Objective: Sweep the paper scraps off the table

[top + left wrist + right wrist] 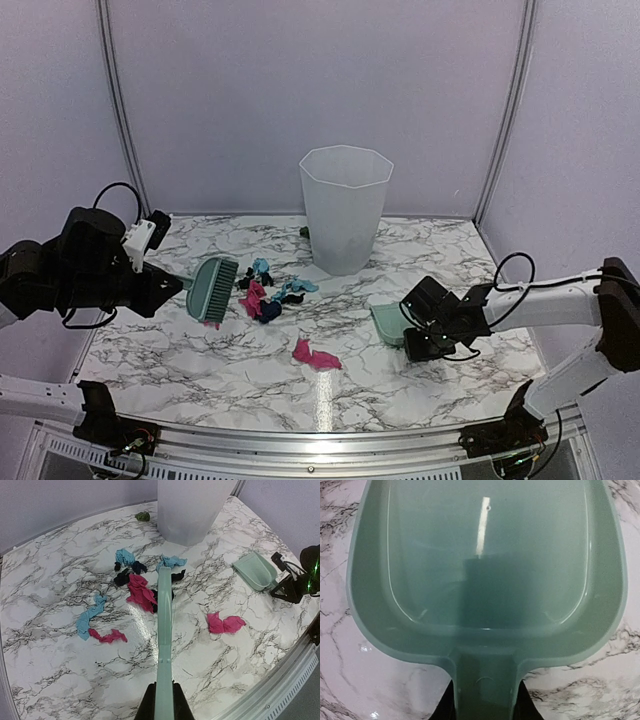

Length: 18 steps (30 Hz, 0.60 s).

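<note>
Pink, light blue and dark paper scraps (268, 295) lie bunched on the marble table (200, 370), just right of the mint-green brush (213, 288). My left gripper (165, 280) is shut on the brush handle (164, 645), which runs forward from its jaws (164, 706) toward the pile (142, 587). A blue and a pink strip (92, 617) lie left of the handle. One pink scrap (314, 355) lies alone nearer the front. My right gripper (415, 330) is shut on the handle of the mint-green dustpan (485, 565), its fingers pressed to both sides; the pan (388, 322) rests on the table, holding nothing.
A tall translucent white bin (344, 205) stands at the back centre, behind the scraps. A small dark green bit (143, 516) lies left of its base. The metal front rail (320, 445) runs along the near edge, and grey walls close in the sides.
</note>
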Available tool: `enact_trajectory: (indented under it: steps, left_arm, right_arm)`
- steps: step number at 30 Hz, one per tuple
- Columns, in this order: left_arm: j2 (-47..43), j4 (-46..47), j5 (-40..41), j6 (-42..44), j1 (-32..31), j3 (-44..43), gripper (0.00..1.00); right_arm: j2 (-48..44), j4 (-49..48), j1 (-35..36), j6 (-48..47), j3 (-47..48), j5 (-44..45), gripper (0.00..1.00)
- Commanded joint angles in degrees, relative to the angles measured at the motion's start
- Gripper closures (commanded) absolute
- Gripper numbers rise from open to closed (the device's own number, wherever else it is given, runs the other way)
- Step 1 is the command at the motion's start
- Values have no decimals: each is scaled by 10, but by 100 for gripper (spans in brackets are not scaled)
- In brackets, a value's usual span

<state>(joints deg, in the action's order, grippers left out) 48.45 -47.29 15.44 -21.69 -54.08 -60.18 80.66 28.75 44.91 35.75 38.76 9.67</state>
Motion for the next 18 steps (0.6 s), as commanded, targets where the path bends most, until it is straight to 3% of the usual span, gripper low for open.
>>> enact_trajectory:
  steps: [1,7,13,18]
  left_arm:
    - [-16,-13,-2,-8,3,-8,100]
    - [-12,-16,-2,-8,3,-16,100]
    - [3,-22,9,-9,3,-32,100]
    - [38,-23,27,-18,3,-46,100]
  right_arm:
    - [59,-27,14,-40,79,-18,89]
    - [146,-36,20,-99,170,-32,89]
    - [223,-57,20,-156,228,-51,84]
    - [266,-19,20,-197,292,-50,77]
